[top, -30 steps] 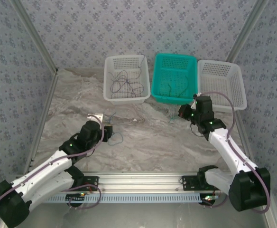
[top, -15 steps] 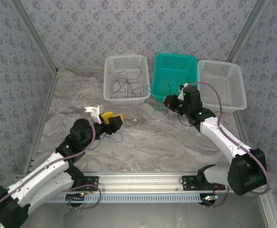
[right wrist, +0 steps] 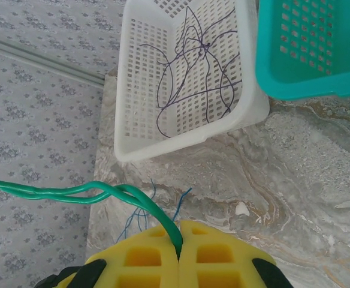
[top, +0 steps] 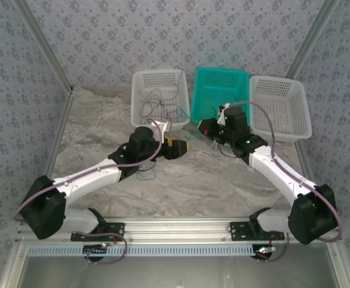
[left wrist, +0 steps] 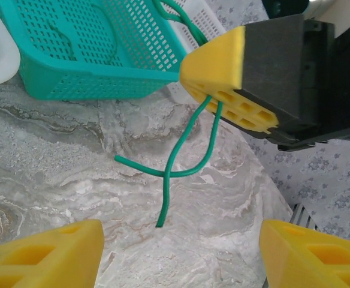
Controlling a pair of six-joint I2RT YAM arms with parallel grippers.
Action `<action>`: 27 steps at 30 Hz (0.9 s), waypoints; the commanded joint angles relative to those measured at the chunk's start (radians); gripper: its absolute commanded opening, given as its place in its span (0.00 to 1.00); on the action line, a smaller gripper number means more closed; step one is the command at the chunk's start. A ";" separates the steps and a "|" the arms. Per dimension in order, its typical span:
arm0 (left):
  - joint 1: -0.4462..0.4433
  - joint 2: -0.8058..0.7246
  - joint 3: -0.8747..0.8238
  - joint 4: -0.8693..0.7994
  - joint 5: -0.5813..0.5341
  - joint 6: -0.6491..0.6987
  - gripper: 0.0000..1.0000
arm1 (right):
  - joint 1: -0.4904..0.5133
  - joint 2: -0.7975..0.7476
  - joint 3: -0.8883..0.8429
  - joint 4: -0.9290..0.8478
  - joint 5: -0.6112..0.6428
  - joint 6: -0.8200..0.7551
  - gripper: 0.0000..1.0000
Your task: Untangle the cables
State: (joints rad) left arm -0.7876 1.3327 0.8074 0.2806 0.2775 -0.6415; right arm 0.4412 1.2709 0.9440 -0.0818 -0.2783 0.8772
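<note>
**Right pinches green cable, left stands wide just beside it**

Room first. Three baskets sit in a row at the far side of the table (top: 223, 186): a white basket (right wrist: 181, 147), a teal basket (left wrist: 85, 90) and a second white basket (top: 283, 135). Patterned walls (top: 31, 90) close off the left, right and back. The middle of the table, nearer my bases, is bare marble, and that is the open room. Both my arms reach in toward the centre, just in front of the gap between the white and teal baskets.

My right gripper (right wrist: 179, 231) is clamped on the green cable (left wrist: 169, 173). Its yellow fingers are pressed together with the wire caught between the tips. The two free ends hang below and cross once above the tabletop. I can't tell whether the lowest tip touches the marble.

My left gripper (top: 176, 146) is spread wide and holds nothing. It faces the right gripper from close by, with the dangling green cable in line with the gap between its fingers.

Purple cables (right wrist: 199, 72) lie in a loose tangle inside the white basket. Blue cables (top: 144, 174) lie on the table below my left wrist.
</note>
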 commanded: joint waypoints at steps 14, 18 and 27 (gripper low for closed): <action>0.004 0.104 0.079 0.093 0.042 -0.016 0.04 | 0.023 -0.005 0.053 -0.035 -0.022 0.022 0.00; 0.004 0.090 0.050 0.118 0.031 -0.022 0.00 | 0.023 -0.005 0.049 -0.067 -0.011 0.000 0.00; 0.054 -0.041 -0.007 0.069 -0.028 -0.020 0.00 | -0.072 -0.059 -0.016 -0.234 0.072 -0.178 0.05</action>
State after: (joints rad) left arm -0.7811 1.3766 0.8116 0.3420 0.3077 -0.6636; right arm 0.4526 1.2503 0.9642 -0.2134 -0.2955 0.7834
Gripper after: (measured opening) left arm 0.057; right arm 0.051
